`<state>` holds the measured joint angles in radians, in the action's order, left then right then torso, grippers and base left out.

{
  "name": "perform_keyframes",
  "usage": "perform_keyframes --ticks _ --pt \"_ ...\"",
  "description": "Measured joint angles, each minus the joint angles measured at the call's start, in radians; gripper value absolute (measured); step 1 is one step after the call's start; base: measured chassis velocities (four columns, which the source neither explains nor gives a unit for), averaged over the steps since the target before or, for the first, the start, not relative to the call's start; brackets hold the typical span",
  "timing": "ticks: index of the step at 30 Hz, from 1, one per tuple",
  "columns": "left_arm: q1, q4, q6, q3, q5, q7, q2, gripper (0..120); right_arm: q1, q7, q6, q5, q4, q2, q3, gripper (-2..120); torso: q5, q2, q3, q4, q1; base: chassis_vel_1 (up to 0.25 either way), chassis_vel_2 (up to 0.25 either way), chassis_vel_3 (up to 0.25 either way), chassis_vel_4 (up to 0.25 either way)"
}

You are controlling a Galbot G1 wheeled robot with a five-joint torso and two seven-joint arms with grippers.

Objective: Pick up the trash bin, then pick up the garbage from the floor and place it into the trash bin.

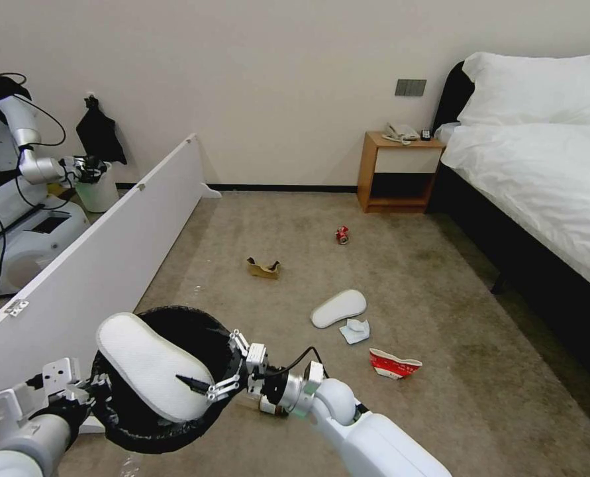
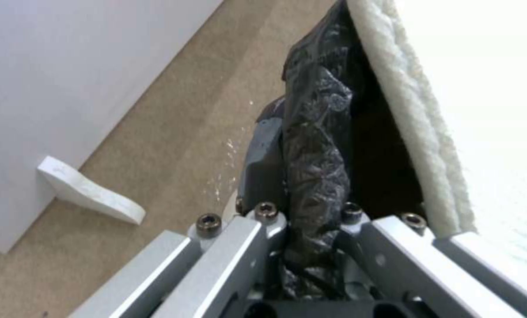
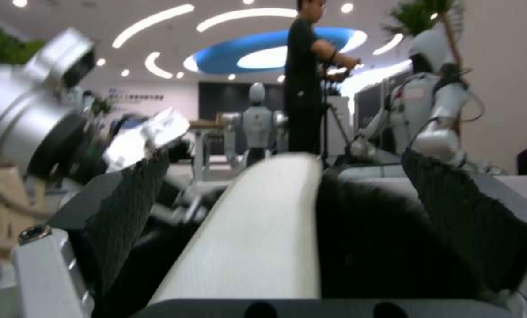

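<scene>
My left gripper (image 1: 91, 389) is shut on the near-left rim of the trash bin (image 1: 198, 326), a round bin lined with a black bag (image 2: 316, 168), and holds it above the carpet. A white slipper (image 1: 147, 366) lies tilted across the bin's mouth. My right gripper (image 1: 195, 389) is open at the slipper's (image 3: 257, 247) near edge, with one pad (image 3: 128, 207) on each side and gaps between pads and slipper. More garbage lies on the floor: another white slipper (image 1: 338, 308), a tissue (image 1: 355, 330), a red-white carton (image 1: 393, 364), brown cardboard (image 1: 263, 267) and a red can (image 1: 342, 234).
A long white board (image 1: 102, 265) stands on edge along the left, its foot (image 2: 92, 198) on the carpet. Behind it another robot (image 1: 16, 165) holds a cream bucket (image 1: 97, 191). A wooden nightstand (image 1: 397, 172) and a bed (image 1: 546, 179) fill the right side.
</scene>
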<state>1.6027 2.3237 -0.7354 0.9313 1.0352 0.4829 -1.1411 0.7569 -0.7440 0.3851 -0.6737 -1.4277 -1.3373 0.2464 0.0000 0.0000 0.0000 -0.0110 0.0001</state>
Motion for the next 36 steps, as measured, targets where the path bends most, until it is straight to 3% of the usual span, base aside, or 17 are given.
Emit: perform_keyframes --ticks 8,12,18,22,28,32,36 --pt "0.004 -0.011 0.0 0.014 0.0 -0.006 0.007 2 0.068 0.114 -0.021 -0.088 -0.088 0.07 -0.166 100 0.0002 0.0 0.0 0.0 0.0 0.0 0.0 0.0 0.0" --pt "0.0 -0.02 0.0 0.012 -0.005 -0.011 0.007 2 0.162 0.296 -0.049 -0.06 -0.177 0.161 -0.314 100 0.0002 0.0 0.0 -0.0006 0.0 0.0 0.0 0.0 0.0" --pt "-0.015 -0.023 0.0 -0.005 -0.026 -0.013 0.007 2 0.281 0.434 -0.074 -0.003 -0.243 0.197 -0.482 100 0.0002 0.0 0.0 0.0001 0.0 0.0 0.0 0.0 0.0" --pt "-0.02 -0.024 0.0 -0.006 -0.03 -0.012 0.006 2 0.334 0.45 -0.087 0.025 -0.263 0.203 -0.552 100 0.0003 0.0 0.0 -0.0002 0.0 0.0 0.0 0.0 0.0" --pt "-0.029 -0.045 0.0 0.0 -0.057 -0.016 0.008 2 0.517 0.441 -0.1 0.118 -0.307 0.173 -0.722 100 0.0 0.0 0.0 -0.0001 0.0 0.0 0.0 0.0 0.0" --pt "-0.031 -0.061 0.0 0.038 -0.044 -0.024 0.008 2 0.671 0.401 -0.095 0.191 -0.334 0.111 -0.844 100 -0.0001 0.0 0.0 -0.0003 0.0 0.0 0.0 0.0 0.0" --pt "-0.029 -0.075 0.0 0.07 -0.037 -0.03 0.007 2 0.737 0.367 -0.092 0.23 -0.35 0.074 -0.91 100 -0.0002 0.0 0.0 -0.0001 0.0 0.0 0.0 0.0 0.0"
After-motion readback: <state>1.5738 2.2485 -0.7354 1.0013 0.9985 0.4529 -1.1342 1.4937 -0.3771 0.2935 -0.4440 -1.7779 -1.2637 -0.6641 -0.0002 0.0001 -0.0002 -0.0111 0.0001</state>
